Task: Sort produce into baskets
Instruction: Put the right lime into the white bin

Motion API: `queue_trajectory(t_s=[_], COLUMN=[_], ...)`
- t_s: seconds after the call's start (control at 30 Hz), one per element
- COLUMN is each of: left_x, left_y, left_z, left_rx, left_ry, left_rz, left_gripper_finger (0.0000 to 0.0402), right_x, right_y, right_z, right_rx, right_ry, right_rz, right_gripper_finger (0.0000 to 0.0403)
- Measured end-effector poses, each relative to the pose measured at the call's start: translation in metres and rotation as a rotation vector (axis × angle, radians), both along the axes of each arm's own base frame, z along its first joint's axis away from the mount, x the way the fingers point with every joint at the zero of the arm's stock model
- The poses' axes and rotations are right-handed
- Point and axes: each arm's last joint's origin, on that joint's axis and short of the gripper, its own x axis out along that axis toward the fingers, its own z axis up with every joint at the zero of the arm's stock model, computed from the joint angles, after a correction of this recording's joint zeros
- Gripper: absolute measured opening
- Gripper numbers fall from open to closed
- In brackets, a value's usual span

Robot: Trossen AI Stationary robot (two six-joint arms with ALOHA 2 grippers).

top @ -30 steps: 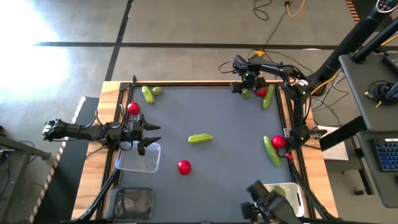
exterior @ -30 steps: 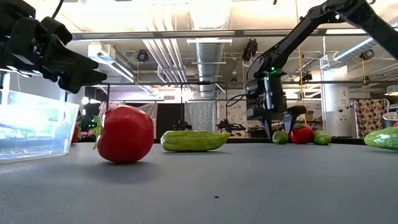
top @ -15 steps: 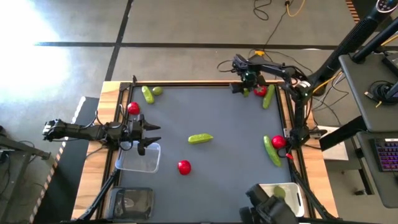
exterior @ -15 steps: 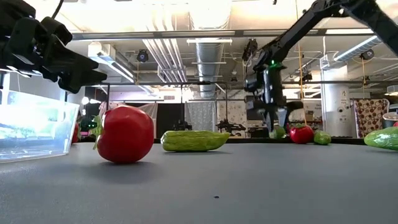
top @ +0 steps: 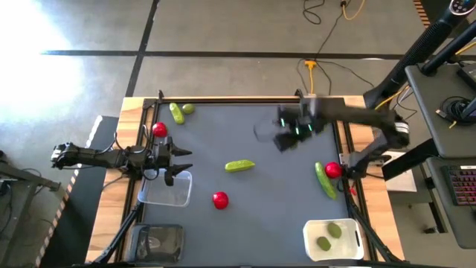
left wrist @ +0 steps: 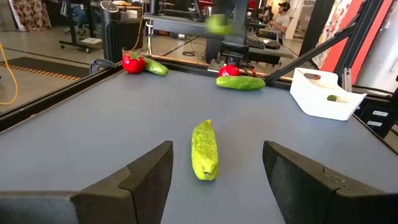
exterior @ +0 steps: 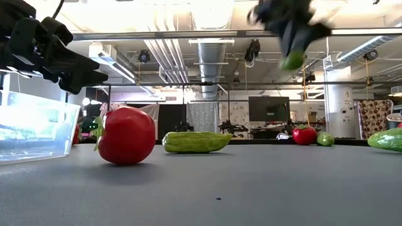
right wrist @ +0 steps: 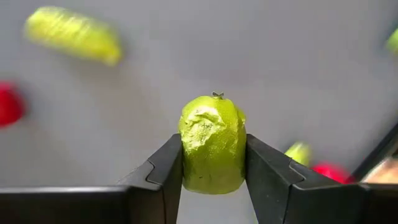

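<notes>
Now the big grey bench point(top: 253, 223) has produce spread over it and three baskets near its front edge: a white basket point(top: 312, 227) with two limes inside, a clear basket point(top: 152, 195) and a dark basket point(top: 158, 242).

The right pincer point(right wrist: 214, 167) is up in the air over the far middle of the bench. It holds a lime point(right wrist: 212, 143), squeezed at its two sides with one finger on each. The lime looks small, light and hard, with a bumpy skin, so it should not slip or squash. Its little stem points away from the camera, and it is a bit taller than it is wide.

The left pincer point(left wrist: 216, 180) is held level, well above the bench, by the clear basket, partly open with nothing in it. It faces a cucumber point(left wrist: 204, 150) in the middle of the bench. The cucumber's long side points almost straight away from that pincer. It looks light and stiff, so the middle, across its thin width, seems the best place to take it.

A tomato point(exterior: 126, 135) sits near it. It is round and may roll.
</notes>
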Motion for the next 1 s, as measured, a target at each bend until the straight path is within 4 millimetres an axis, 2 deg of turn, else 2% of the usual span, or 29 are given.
queue_trajectory(t_s=[0.17, 0.3, 0.4, 0.47, 0.53, 0.63, 0.83, 1.0], left_x=[0.000, 0.000, 0.000, 0.000, 0.000, 0.000, 0.000, 0.000], left_y=[0.000, 0.000, 0.000, 0.000, 0.000, 0.000, 0.000, 0.000], left_z=[0.000, 0.000, 0.000, 0.000, 0.000, 0.000, 0.000, 0.002], left_rx=[0.000, 0.000, 0.000, 0.000, 0.000, 0.000, 0.000, -0.011], left_ry=[0.000, 0.000, 0.000, 0.000, 0.000, 0.000, -0.002, -0.027], left_rz=[0.000, 0.000, 0.000, 0.000, 0.000, 0.000, 0.000, 0.001], left_gripper_finger=[0.0231, 0.0231, 0.0231, 0.0231, 0.0231, 0.0231, 0.0231, 0.0231], right_x=[-0.016, -0.040, -0.055, -0.058, -0.058, -0.051, -0.043, -0.042], right_y=[0.109, 0.185, 0.225, 0.245, 0.258, 0.265, 0.261, 0.255], right_z=[0.000, -0.018, -0.036, -0.046, -0.057, -0.071, -0.103, -0.135], right_rx=[0.107, 0.235, 0.295, 0.331, 0.317, 0.284, 0.208, 0.241], right_ry=[0.017, 0.175, 0.365, 0.432, 0.461, 0.447, 0.469, 0.421], right_rz=[-0.086, -0.150, -0.262, -0.250, -0.229, -0.173, -0.073, -0.041], right_gripper_finger=[0.0135, 0.0137, 0.0138, 0.0137, 0.0136, 0.0137, 0.0140, 0.0141])
